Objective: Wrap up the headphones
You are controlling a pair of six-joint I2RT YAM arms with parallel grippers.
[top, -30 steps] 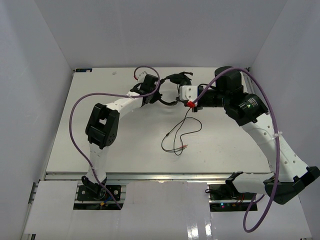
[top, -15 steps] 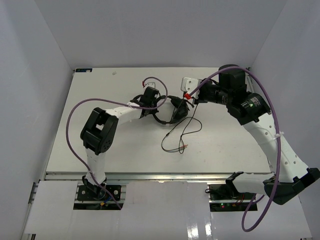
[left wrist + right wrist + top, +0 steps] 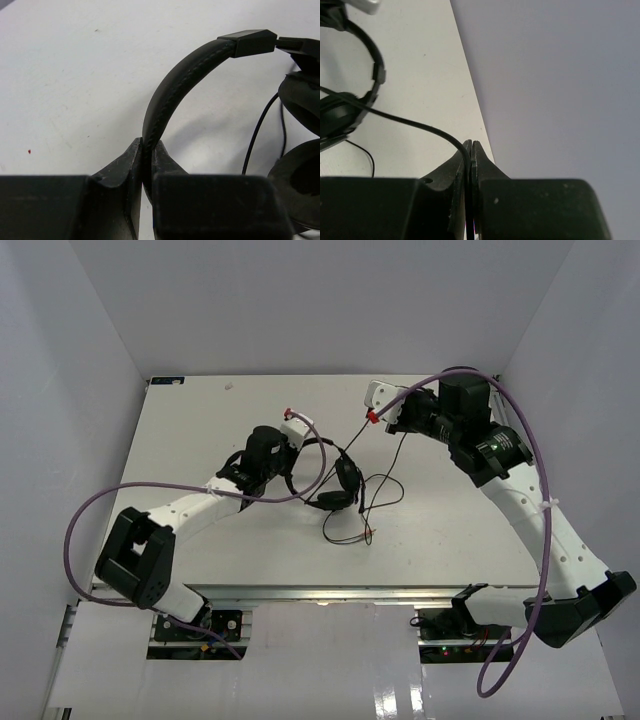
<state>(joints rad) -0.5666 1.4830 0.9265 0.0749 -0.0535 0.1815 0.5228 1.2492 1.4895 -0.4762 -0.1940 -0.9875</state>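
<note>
The black headphones (image 3: 346, 478) hang mid-table, earcups low. My left gripper (image 3: 291, 454) is shut on the padded headband (image 3: 175, 85), which rises from between the jaws and arcs right to the earcups (image 3: 300, 100). My right gripper (image 3: 373, 419) is at the back right, shut on the thin black cable (image 3: 410, 122). The cable runs taut from its jaws down to the headphones (image 3: 370, 65). The rest of the cable lies in loose loops (image 3: 372, 498) on the table. Its plugs (image 3: 370, 533) lie near the front.
Purple robot cables (image 3: 300, 485) loop beside the left wrist, close to the headband. White table (image 3: 180, 440) with grey enclosure walls left, back and right (image 3: 560, 75). A small red speck (image 3: 29, 151) lies on the table.
My left gripper has carried the headphones nearer and toward the table's middle. My right gripper has moved back a little with the cable, which is now drawn straight.
</note>
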